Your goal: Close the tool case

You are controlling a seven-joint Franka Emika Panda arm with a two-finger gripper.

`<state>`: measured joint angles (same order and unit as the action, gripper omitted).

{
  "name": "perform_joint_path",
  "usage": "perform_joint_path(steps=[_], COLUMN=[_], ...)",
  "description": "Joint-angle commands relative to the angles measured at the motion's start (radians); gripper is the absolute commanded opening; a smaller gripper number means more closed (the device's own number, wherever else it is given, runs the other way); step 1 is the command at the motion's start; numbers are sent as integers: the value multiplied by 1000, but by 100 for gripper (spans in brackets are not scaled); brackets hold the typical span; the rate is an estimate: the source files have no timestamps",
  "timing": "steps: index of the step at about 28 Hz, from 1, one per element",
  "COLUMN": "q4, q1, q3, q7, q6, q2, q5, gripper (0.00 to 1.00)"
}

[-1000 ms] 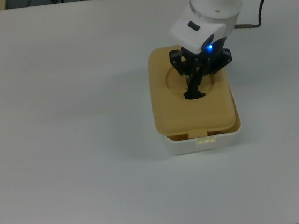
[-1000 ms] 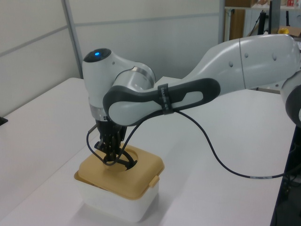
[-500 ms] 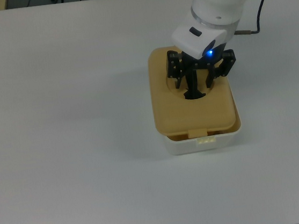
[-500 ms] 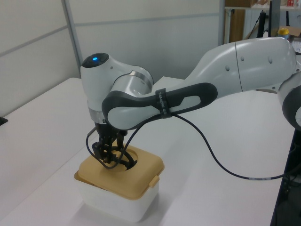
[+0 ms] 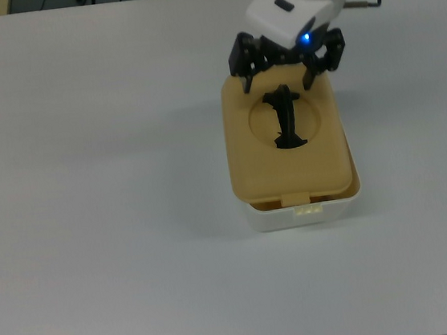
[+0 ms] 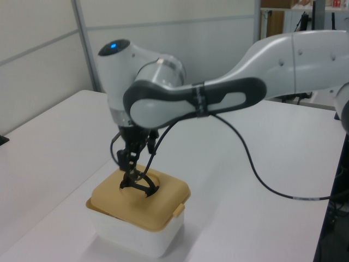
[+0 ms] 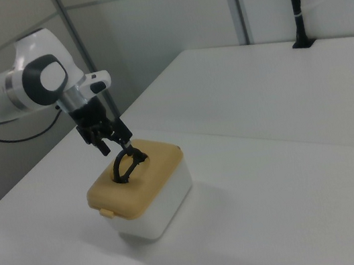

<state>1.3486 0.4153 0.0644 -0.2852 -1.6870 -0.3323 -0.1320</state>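
One tool case sits on the white table, its tan lid resting on the white tub. We find the gripper above the lid's far edge in the top view, fingers spread apart, clear of the black handle

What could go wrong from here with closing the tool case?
The tan lid sits skewed on the white tub, its front edge raised, so the case may stay unlatched. The open end effector hangs just above the black handle; a low sideways move could snag it and drag the lid off.
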Motion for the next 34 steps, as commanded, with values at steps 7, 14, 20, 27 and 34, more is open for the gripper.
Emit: perform_joint_path(steps=[7,14,20,27,34], q4=[17,47,69,66,61], q1=[-69,-139,-225,-279,-280], q3=[0,-2,-2,11,17], q7=[110,190,271,305,307], q6=[162,168,184,184,202], q2=[105,147,185,199,200], q5=[20,20,44,57,57], gripper=[100,100,100,100,100])
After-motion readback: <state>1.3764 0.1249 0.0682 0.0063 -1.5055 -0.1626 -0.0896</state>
